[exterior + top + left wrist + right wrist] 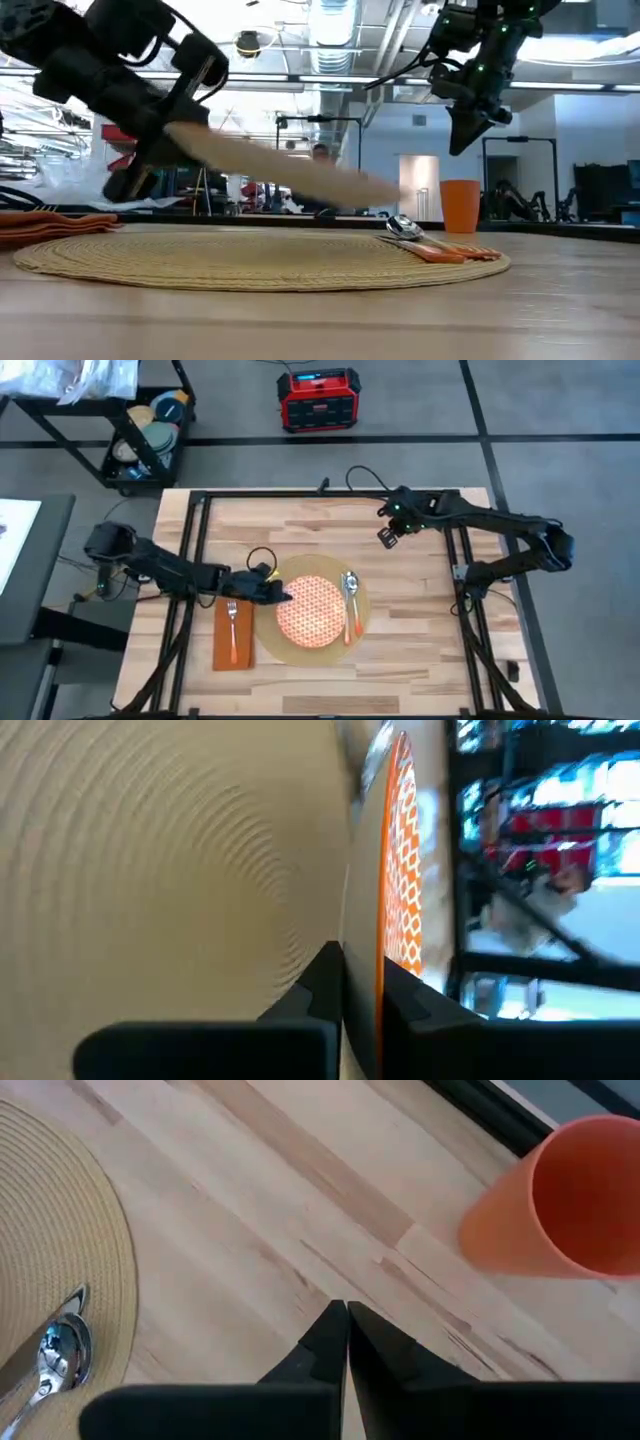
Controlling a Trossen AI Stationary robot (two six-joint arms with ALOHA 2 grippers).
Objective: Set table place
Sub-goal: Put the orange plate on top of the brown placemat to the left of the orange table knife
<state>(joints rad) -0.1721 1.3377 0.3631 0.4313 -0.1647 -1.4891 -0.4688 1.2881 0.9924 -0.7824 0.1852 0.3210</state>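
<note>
One camera looks straight down on the whole table [420,650], another sits level at its near edge, and both wrist cameras peer close, all sharing the placemat [250,262].

Both arms are dark, nearly black, built of slim tubular links joined by bulkier rounded joint housings, and thin black cables loop loosely off the left arm [160,565] and trail behind the right arm [500,525]. Behind the fingers of the right gripper [387,537] the wrist block carries small green indicator lights. Each gripper ends in two flat, matte black fingers [325,1342] tapering to narrow wedge tips, and behind them sits a broad rectangular black body spanning wider than the fingers themselves.
</note>
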